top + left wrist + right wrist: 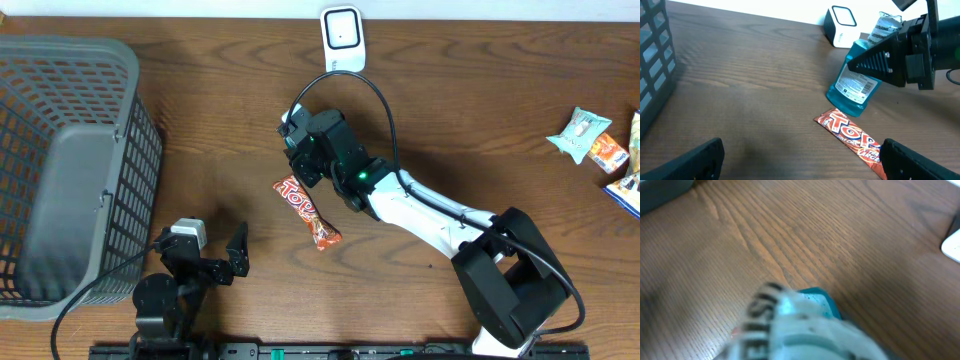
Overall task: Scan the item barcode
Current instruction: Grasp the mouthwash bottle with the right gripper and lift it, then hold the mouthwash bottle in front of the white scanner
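Right gripper point(860, 64) closes on a teal bottle point(852, 87), one black finger point(875, 59) laid across its printed label. The far finger is hidden, so the bottle appears clamped rather than plainly so. The bottle stands nearly upright with its long axis tilted. Its sealed cap rises above the claw toward the white scanner point(840, 25), and its bottom edge sits below the claw at the wooden table point(750, 75), just beside a red candy bar point(852, 135). Left gripper point(800, 160), well apart, gapes wide and holds nothing.

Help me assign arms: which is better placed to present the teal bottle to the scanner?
Right. The right gripper holds the teal bottle near the scanner; the left gripper is open, farther away.
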{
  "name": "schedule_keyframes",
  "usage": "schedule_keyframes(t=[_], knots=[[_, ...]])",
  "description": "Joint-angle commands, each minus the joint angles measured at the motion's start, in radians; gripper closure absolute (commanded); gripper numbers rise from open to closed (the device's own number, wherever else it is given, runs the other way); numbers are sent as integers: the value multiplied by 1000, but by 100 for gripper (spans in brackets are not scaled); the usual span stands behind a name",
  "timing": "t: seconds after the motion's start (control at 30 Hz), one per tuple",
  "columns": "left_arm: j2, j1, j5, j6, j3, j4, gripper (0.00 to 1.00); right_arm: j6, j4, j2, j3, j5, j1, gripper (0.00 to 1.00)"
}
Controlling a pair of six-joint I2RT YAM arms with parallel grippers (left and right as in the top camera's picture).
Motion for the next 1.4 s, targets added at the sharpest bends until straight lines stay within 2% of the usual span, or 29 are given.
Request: schedule_keyframes(t=[0.0,0.13,0.23,0.33,0.53,0.73,0.87,1.2,1.23,1.37], knots=[[-1,4,15,-2,-15,-19,2,-3,-24,5,38,-1,-2,73],[-1,4,16,-2,-15,-19,2,6,-118,-14,86,-18,-10,83],[-1,4,15,-2,-15,-19,1,36,-200,-39,120,-56,-27,86],[-1,4,15,-2,-15,-19,2,54,-302,-86,153,-185,-70,87],[-1,4,15,-2,-15,-19,2,109,-427,-213,159,-674,-232,85],[-1,4,15,-2,-15,-19,1,121,-492,-240,159,-1210,-378,85],[-1,4,15,-2,-15,-19,2,119,-520,-240,158,-1376,-432,85],[-1,4,15,-2,-15,-19,2,107,-521,-241,158,-1424,-459,86],[-1,4,15,-2,-15,-19,2,88,-521,-240,158,-1421,-459,89],[-1,4,15,-2,-15,-19,2,31,-521,-240,158,-1346,-456,90]])
